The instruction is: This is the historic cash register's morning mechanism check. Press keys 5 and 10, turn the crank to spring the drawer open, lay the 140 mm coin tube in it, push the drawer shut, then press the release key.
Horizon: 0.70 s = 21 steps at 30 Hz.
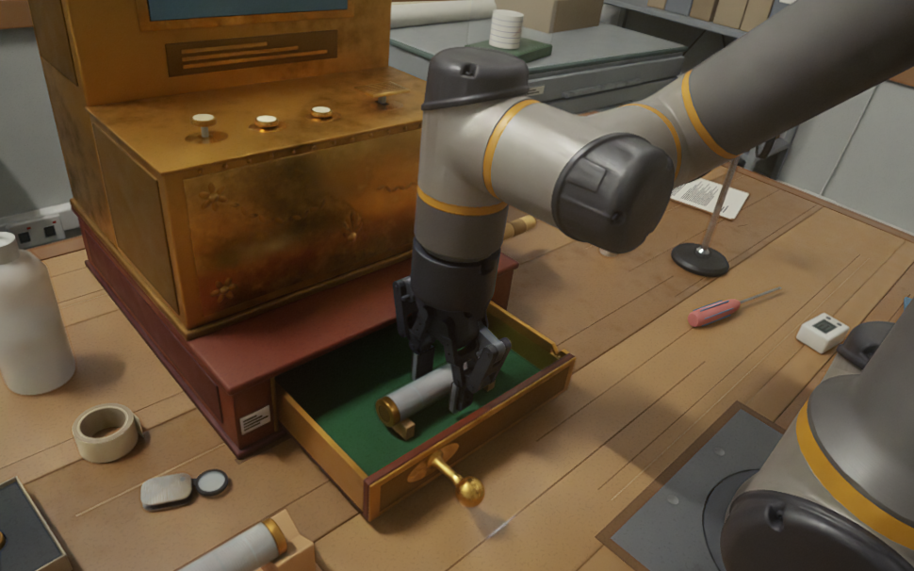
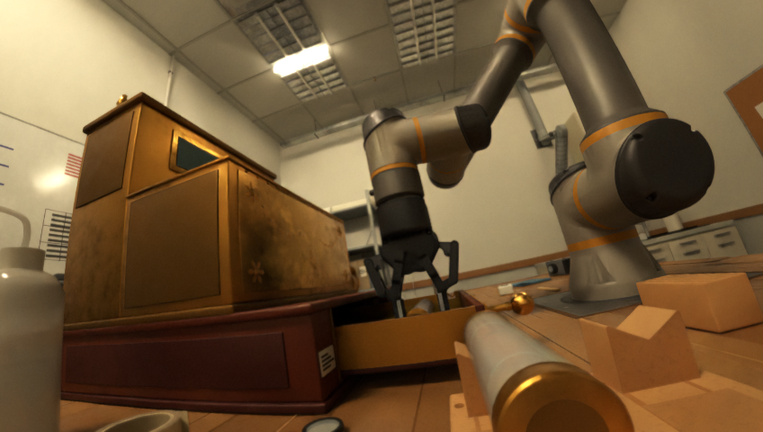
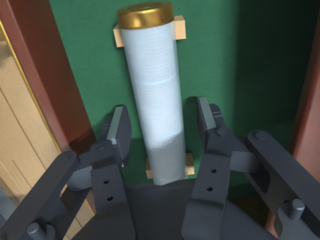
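Observation:
My gripper (image 1: 441,377) (image 2: 420,305) (image 3: 160,116) stands open inside the pulled-out drawer (image 1: 417,411) (image 2: 399,334) of the brass cash register (image 1: 229,155) (image 2: 203,230), its fingers straddling the coin tube without gripping it. The white coin tube (image 1: 414,397) (image 3: 155,95) with a brass cap lies on two small wooden cradles on the green felt. The drawer's brass knob (image 1: 468,489) (image 2: 519,303) points toward the table's near side. Round keys (image 1: 266,121) sit on the register's top shelf.
The drawer's walls (image 3: 64,85) close in on either side of the fingers. A second, longer tube (image 1: 236,549) (image 2: 535,374) lies on a cradle near the front edge. A white bottle (image 1: 30,323), tape roll (image 1: 104,431), screwdriver (image 1: 727,308) and small timer (image 1: 822,331) lie around.

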Motion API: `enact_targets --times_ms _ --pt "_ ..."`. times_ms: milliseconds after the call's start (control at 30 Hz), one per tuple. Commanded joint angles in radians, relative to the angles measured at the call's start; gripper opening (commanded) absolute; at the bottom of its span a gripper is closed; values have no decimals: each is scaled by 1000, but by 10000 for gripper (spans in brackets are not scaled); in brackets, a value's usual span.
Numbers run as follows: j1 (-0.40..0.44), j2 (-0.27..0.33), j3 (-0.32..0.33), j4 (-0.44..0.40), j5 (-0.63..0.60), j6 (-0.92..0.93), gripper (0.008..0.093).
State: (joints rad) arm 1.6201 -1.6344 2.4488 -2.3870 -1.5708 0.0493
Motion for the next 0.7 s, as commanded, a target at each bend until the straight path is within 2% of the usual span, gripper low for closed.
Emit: enact_targets --times_ms 0,400,667 --pt "0 0 0 0 0 0 560" --pt "0 -3 -2 4 0 0 560" --pt "0 -26 -14 40 0 0 560"
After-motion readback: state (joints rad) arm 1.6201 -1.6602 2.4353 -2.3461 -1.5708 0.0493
